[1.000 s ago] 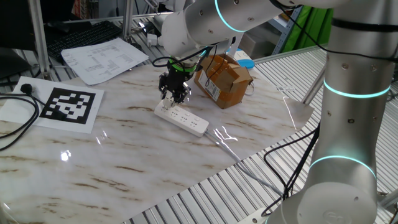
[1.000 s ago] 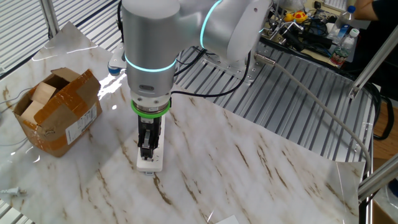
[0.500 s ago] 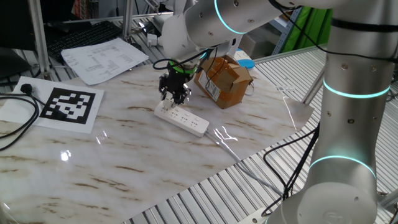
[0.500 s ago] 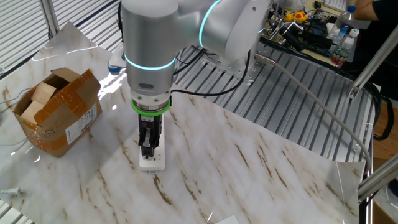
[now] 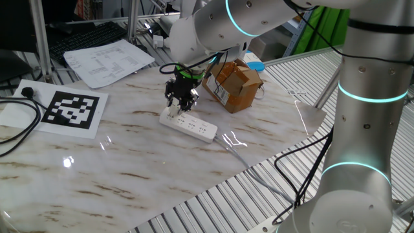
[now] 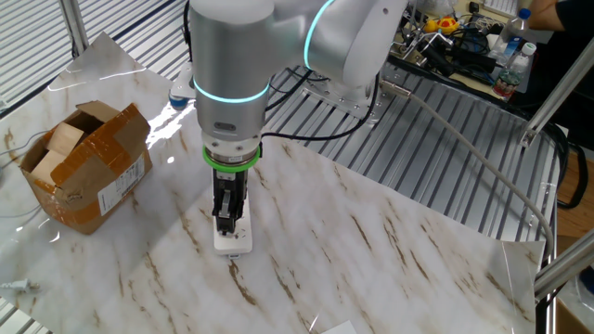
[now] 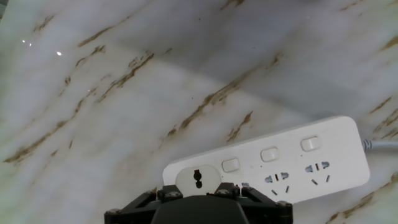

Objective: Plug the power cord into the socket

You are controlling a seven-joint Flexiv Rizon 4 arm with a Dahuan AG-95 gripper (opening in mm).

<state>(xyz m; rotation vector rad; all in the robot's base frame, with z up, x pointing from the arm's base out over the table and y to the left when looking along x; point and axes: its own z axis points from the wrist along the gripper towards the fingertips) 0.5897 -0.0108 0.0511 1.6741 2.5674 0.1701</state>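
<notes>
A robot claw (image 5: 180,104), pointing down and clamped on a small, light, rigid white plug (image 7: 198,179), holds it at the end outlet of a white power strip (image 5: 191,124) near the marble tabletop's (image 5: 129,165) middle; gripping the plug's sides looks best.

Bright, sharp, glare on marble

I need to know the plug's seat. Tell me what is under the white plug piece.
The white plug piece sits on the end of the power strip, between the fingers. Its prongs and the outlet beneath are covered.
</notes>
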